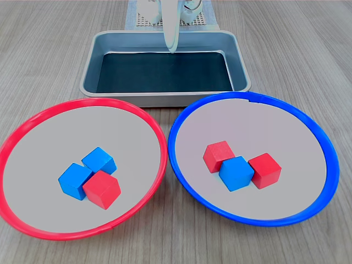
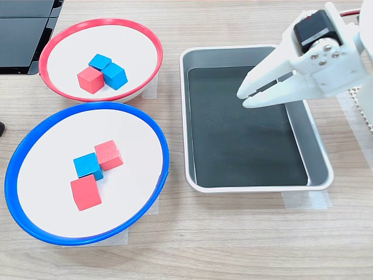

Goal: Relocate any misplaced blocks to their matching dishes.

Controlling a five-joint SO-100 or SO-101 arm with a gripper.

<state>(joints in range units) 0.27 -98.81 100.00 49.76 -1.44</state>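
In both exterior views the red-rimmed dish (image 1: 44, 148) (image 2: 134, 41) holds two blue blocks (image 1: 99, 160) (image 1: 74, 180) (image 2: 99, 61) (image 2: 115, 75) and one red block (image 1: 102, 189) (image 2: 90, 80), all touching. The blue-rimmed dish (image 1: 291, 132) (image 2: 46, 146) holds two red blocks (image 1: 218, 155) (image 1: 264, 170) (image 2: 108, 154) (image 2: 85, 192) with one blue block (image 1: 236, 172) (image 2: 88, 165) between them. My white gripper (image 1: 171, 48) (image 2: 242, 98) hangs over the grey tray, away from both dishes. Its fingers are together and hold nothing.
A rectangular grey metal tray (image 1: 165, 100) (image 2: 198, 182) with a dark floor lies behind the dishes in the first exterior view. The arm's base stands on a white mesh pad (image 1: 144, 21). A black object (image 2: 23, 35) fills the second exterior view's top left corner.
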